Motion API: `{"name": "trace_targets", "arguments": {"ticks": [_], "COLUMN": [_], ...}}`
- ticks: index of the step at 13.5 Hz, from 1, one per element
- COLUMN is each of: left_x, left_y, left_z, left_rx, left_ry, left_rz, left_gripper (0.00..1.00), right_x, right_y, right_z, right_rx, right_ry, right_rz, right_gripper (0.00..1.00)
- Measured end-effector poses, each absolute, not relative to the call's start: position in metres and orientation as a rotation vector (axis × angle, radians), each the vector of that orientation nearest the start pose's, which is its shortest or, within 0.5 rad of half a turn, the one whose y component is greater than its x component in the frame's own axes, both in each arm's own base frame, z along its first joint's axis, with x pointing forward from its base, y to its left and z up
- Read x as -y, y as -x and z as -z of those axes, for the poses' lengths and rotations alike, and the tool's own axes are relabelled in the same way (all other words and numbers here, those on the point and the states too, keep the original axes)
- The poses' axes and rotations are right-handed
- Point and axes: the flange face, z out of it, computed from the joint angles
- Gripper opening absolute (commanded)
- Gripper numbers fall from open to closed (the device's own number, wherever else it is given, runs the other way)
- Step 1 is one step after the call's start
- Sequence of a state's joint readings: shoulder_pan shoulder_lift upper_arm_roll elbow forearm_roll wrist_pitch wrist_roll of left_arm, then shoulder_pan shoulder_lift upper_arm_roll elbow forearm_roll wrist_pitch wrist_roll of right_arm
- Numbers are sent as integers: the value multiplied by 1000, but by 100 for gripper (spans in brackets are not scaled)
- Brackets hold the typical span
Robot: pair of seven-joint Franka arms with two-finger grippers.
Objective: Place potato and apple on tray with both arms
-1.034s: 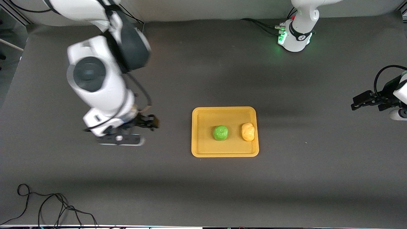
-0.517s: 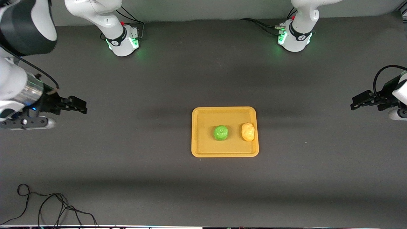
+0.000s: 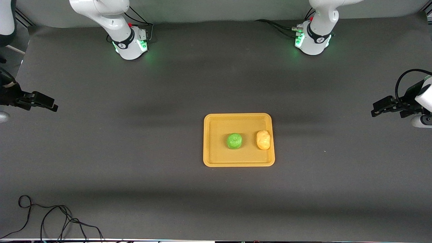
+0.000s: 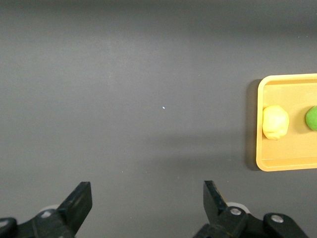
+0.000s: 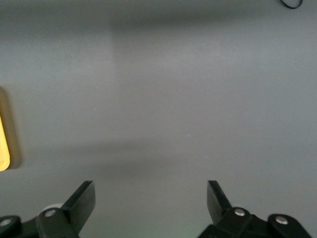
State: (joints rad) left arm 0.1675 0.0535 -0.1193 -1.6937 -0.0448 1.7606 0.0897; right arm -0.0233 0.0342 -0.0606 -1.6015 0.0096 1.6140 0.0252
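Observation:
The orange-yellow tray (image 3: 216,158) lies mid-table. On it rest the green apple (image 3: 234,140) and, beside it toward the left arm's end, the yellow-orange potato (image 3: 263,139). My left gripper (image 3: 377,109) hangs open and empty over bare mat at the left arm's end of the table. My right gripper (image 3: 50,103) is open and empty over the mat at the right arm's end. The left wrist view shows my left gripper (image 4: 147,193), the tray (image 4: 277,163), potato (image 4: 275,122) and apple (image 4: 312,118). In the right wrist view, my right gripper (image 5: 150,194) shows with a sliver of the tray (image 5: 3,148).
A dark grey mat (image 3: 135,168) covers the table. A loose black cable (image 3: 50,219) lies at the corner nearest the camera at the right arm's end. The two arm bases (image 3: 130,44) (image 3: 312,40) glow green along the edge farthest from the camera.
The right arm has swung away from beside the tray toward its own end of the table, its gripper staying open. The left arm, apple and potato have not moved.

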Motion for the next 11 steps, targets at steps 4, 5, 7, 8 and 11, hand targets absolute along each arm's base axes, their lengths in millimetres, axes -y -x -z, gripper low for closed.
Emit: {"name": "trace_targets", "arguments": {"ticks": [4, 5, 7, 8, 11], "left_x": [-16, -14, -12, -12, -11], "left_y": [-580, -579, -576, -574, -573], "left_z": [-553, -555, -558, -560, -561], "left_rx": [-107, -114, -118, -118, -121], "left_ry": [3141, 3138, 3136, 3136, 3135], "left_rz": [20, 13, 2, 1, 0], "left_gripper": [100, 100, 100, 100, 100], "right_x": [36, 35, 35, 35, 35], "right_y": [-565, -564, -562, -561, -561], "right_z": [-601, -602, -601, -601, -601], "right_rx": [-143, -141, -141, -141, -142], "right_ry": [3130, 3129, 3129, 3128, 3128], "right_rz": [-30, -44, -70, -78, -86], "right_gripper": [100, 100, 100, 100, 100]}}
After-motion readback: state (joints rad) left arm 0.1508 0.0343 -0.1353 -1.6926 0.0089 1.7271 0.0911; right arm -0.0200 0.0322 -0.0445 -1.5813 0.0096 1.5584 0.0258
